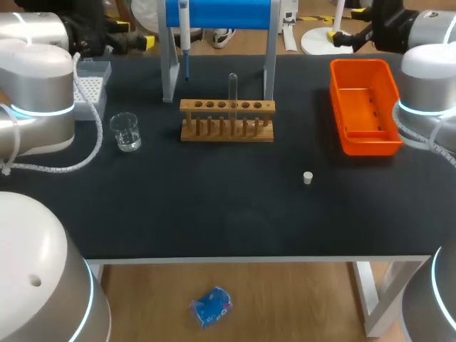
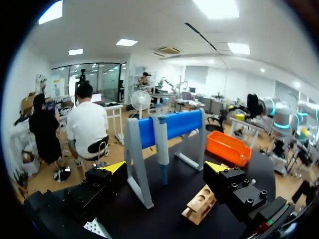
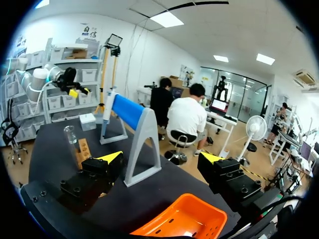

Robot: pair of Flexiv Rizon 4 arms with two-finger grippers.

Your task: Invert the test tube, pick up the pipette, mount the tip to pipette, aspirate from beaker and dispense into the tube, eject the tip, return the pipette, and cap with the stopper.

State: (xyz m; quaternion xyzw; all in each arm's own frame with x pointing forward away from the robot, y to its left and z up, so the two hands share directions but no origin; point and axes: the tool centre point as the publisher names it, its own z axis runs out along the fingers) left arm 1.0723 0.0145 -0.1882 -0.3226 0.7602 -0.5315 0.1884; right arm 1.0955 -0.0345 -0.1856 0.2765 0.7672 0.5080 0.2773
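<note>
With left pincer (image 2: 167, 168) and right pincer (image 3: 160, 158) released, an off-centre grab could topple the test tube (image 1: 232, 89) from its rack (image 1: 226, 122).

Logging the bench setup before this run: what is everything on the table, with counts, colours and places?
test tube: 1, clear, upside down in the rack
rack: 1, wooden, table middle
pipette: 1, white and blue, hanging on the stand
stand: 1, blue bar, grey legs, behind the rack
beaker: 1, clear, left of the rack
tip box: 1, whitish, far left
bin: 1, orange, right side
stopper: 1, white, near the bin's front
table: 1, black
left gripper: 1, yellow-tipped, open, empty
right gripper: 1, yellow-tipped, open, empty
</note>
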